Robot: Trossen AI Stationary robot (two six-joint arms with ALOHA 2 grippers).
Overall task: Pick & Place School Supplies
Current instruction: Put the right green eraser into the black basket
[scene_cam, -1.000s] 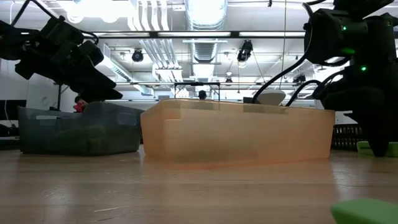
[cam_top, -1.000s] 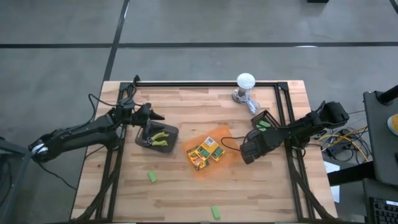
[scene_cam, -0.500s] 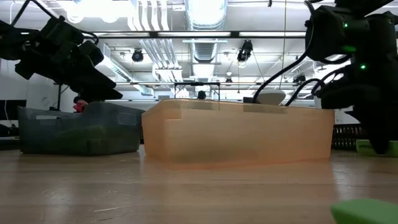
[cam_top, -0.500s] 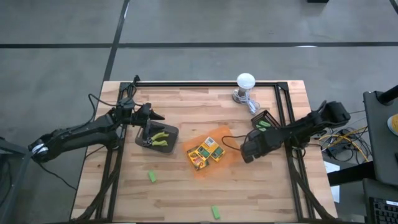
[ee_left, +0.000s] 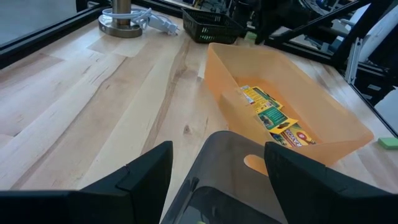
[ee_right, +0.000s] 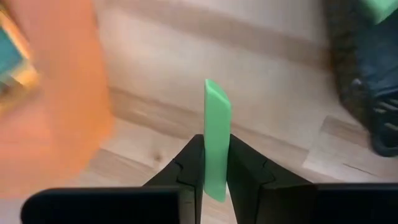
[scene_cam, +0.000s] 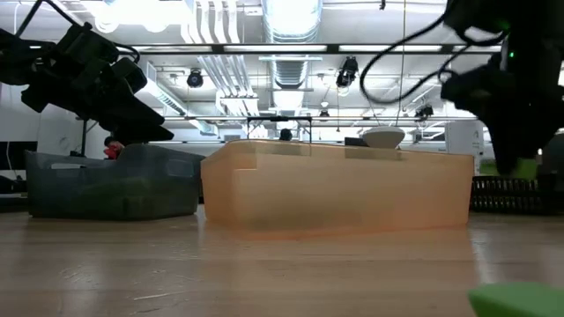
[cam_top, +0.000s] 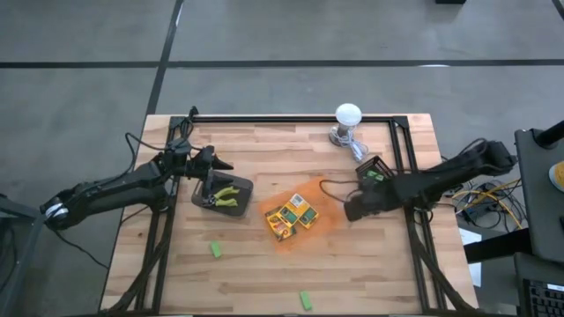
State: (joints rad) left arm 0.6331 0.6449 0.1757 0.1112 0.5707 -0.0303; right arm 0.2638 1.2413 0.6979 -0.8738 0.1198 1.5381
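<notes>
Looking over the wooden table [cam_top: 264, 273] from the biggest things down, I see the orange tray [cam_top: 295, 220] near the middle with the yellow-and-green crayon boxes [cam_top: 291, 216] inside. Beside it on the left stands a dark grey bin [cam_top: 222, 195] holding the green-handled plier-like tools [cam_top: 231, 195]. At the far edge is the white lamp [cam_top: 347, 117] with its cable, and near the right side a small black basket [cam_top: 374, 171] with something green in it.

The right gripper [ee_right: 210, 180] is just beside the orange tray, between it and the black basket. Its fingers are closed on a flat green piece [ee_right: 217, 146], which stands on edge between them, above the bare wood. The left gripper [ee_left: 214, 168] hangs over the grey bin with its fingers wide apart and nothing between them.

I think the danger is the grip: the fingers take only one end of the piece, so a quick swing could turn it or let it slip. The tray wall is close and could catch it too.

Two more green pieces [cam_top: 215, 251] [cam_top: 305, 300] lie on the near part of the table, well apart.
</notes>
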